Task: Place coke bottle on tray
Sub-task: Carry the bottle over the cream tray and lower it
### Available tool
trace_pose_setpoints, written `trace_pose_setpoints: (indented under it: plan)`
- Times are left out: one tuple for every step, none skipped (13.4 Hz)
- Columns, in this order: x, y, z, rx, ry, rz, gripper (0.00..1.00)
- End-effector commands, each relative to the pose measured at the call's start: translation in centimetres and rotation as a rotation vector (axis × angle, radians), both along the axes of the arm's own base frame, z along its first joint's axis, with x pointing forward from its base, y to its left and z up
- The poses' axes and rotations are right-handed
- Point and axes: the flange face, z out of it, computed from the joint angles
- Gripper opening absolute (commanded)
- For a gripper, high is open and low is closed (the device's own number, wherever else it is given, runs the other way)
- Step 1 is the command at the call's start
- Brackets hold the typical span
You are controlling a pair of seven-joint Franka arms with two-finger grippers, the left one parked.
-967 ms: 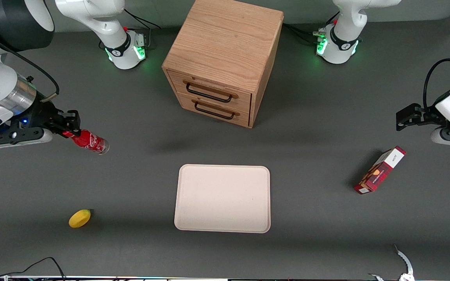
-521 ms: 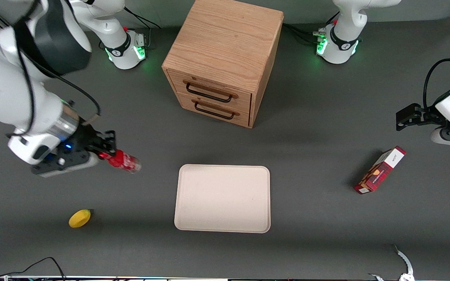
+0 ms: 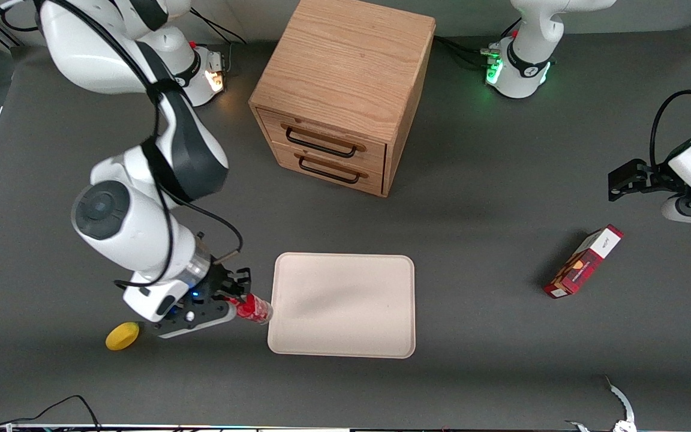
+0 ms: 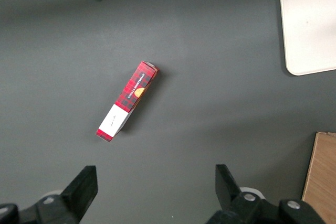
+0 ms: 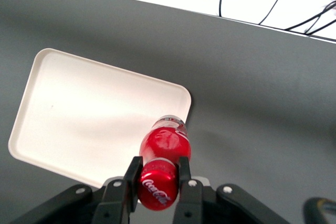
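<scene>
- Lower left of the front frame, my gripper (image 3: 239,302) hangs above the worktop (image 3: 471,240), fingers (image 5: 133,178) clamped on the coke bottle (image 3: 254,308).
- Bottle's base sits just beside the tray (image 3: 345,324) edge.

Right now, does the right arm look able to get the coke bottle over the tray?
Probably yes. The tool grips the coke bottle at its neck, its base at the tray rim, and nothing stands between them.
</scene>
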Motion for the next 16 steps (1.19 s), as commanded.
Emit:
trace_pose_setpoints:
  plan:
    - [1.0,1.1,-1.6,-0.007,-0.039,-0.029,0.00]
    - [1.1,1.6,-2.7,-0.006,-0.038,-0.031,0.00]
    - [1.4,1.8,-4.1,-0.004,-0.039,-0.031,0.00]
    - [1.5,1.9,-4.8,-0.002,-0.043,-0.031,0.00]
    - [1.5,2.0,-6.6,-0.009,-0.031,-0.030,0.00]
    - [1.3,2.5,-7.5,-0.007,-0.039,-0.021,0.00]
    - [1.1,2.9,-8.8,-0.015,-0.053,-0.009,0.00]
    - [1.1,3.1,-9.6,-0.015,-0.068,-0.006,0.00]
    - [1.0,3.1,-10.0,-0.012,-0.075,-0.005,0.00]
    - [1.0,3.1,-10.5,-0.012,-0.073,-0.004,0.00]
    - [1.0,3.1,-10.8,-0.012,-0.075,-0.003,0.00]
    - [1.0,3.2,-11.1,-0.012,-0.075,-0.002,0.07]
    - [1.1,3.2,-11.7,-0.011,-0.078,-0.003,0.13]
    - [1.1,3.2,-11.9,-0.010,-0.079,-0.003,0.36]
    - [1.1,3.2,-12.0,-0.010,-0.079,-0.003,0.70]
    - [1.1,3.2,-11.9,-0.008,-0.080,-0.005,0.86]
